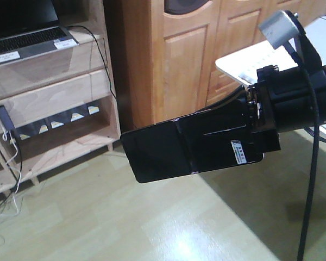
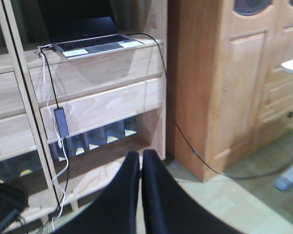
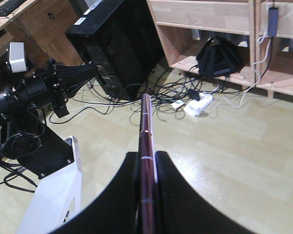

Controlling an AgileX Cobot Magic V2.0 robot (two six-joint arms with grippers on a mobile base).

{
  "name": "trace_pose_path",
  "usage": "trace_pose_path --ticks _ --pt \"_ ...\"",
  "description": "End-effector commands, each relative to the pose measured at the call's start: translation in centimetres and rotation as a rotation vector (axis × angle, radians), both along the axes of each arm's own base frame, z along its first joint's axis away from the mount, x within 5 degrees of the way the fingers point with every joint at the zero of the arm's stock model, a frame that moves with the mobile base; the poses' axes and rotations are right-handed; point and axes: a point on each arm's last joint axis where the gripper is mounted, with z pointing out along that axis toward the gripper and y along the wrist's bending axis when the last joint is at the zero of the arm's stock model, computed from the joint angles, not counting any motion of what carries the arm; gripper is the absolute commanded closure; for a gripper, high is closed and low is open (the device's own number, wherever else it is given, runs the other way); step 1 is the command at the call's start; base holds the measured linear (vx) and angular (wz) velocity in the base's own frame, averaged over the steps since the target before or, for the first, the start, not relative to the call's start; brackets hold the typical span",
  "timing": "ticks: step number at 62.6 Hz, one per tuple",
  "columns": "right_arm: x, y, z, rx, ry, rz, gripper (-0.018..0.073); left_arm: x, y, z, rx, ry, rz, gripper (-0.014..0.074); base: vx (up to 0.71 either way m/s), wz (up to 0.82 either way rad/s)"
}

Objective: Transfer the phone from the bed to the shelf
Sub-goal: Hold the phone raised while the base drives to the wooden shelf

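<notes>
One phone (image 1: 168, 147) is all I'm carrying. It hangs in the air above the pale floor (image 1: 152, 228), broad face towards the front camera, clamped at one end in the right gripper (image 3: 146, 163). The shelf (image 1: 60, 92) stands near it but not touching, with a silver laptop (image 1: 30, 43) on an upper board. My left gripper (image 2: 140, 163) is pressed closed, holding nothing.

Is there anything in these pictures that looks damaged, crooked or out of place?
The phone in the right gripper has a crease across its middle. Cables lie in a loose tangle on the floor before the shelf.
</notes>
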Motion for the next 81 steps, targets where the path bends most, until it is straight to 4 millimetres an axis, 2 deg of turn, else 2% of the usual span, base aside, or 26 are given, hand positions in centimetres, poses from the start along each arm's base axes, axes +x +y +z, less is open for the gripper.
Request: trace_pose_path --ticks 1,51,81 --pt "-1.31 0.17 2.01 0.088 -0.016 0.051 0.0561 0.02 0.02 0.44 -0.005 -0.071 0.003 0.0595 0.48 0.13" --pt "-1.31 0.17 2.01 0.087 -0.016 0.051 0.0561 0.02 0.02 0.44 -0.005 -0.071 0.003 0.0595 0.42 0.16" --pt "-1.3 0.17 2.01 0.087 -0.016 0.05 0.0561 0.02 0.02 0.44 -0.005 -0.071 0.003 0.0595 0.29 0.46"
